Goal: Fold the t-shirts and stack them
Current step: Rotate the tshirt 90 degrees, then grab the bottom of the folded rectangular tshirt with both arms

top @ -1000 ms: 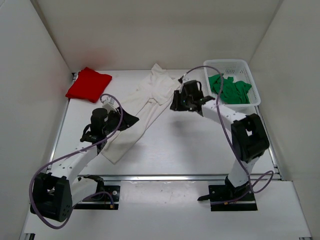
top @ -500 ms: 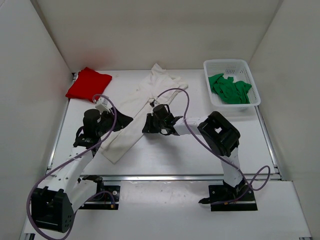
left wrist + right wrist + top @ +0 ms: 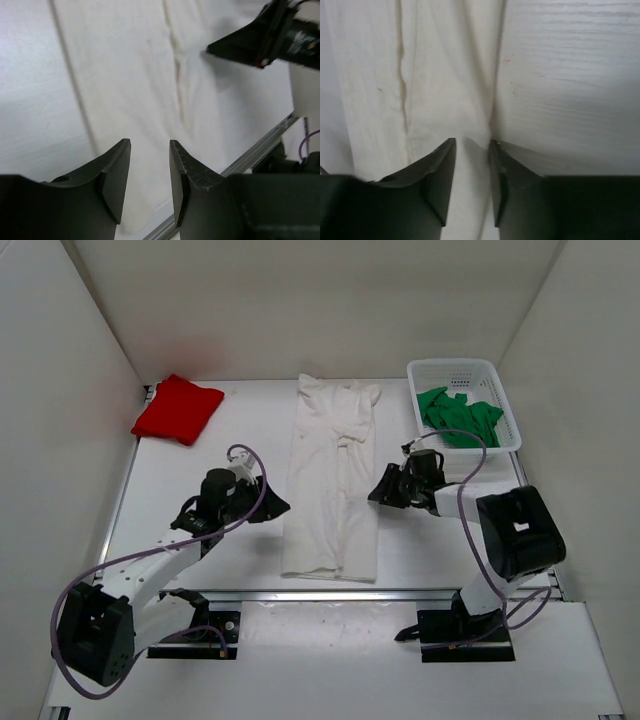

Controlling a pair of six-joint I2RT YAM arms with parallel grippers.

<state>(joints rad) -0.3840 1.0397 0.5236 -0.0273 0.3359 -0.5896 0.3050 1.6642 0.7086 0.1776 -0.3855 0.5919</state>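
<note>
on the surface (image 3: 200, 455) we see the off-white shirt (image 3: 332, 480) lying lengthwise between both grippers — left gripper (image 3: 149, 172) jaws apart, empty; right gripper (image 3: 471, 170) opening beside its edge, empty.

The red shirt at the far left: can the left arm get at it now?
Probably yes. The left claw is open and holds nothing, and only bare table lies between it and the red shirt.

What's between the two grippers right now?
The off-white shirt, lying as a long strip down the table; left gripper and right gripper flank its sides. Clearest in the top view.
</note>
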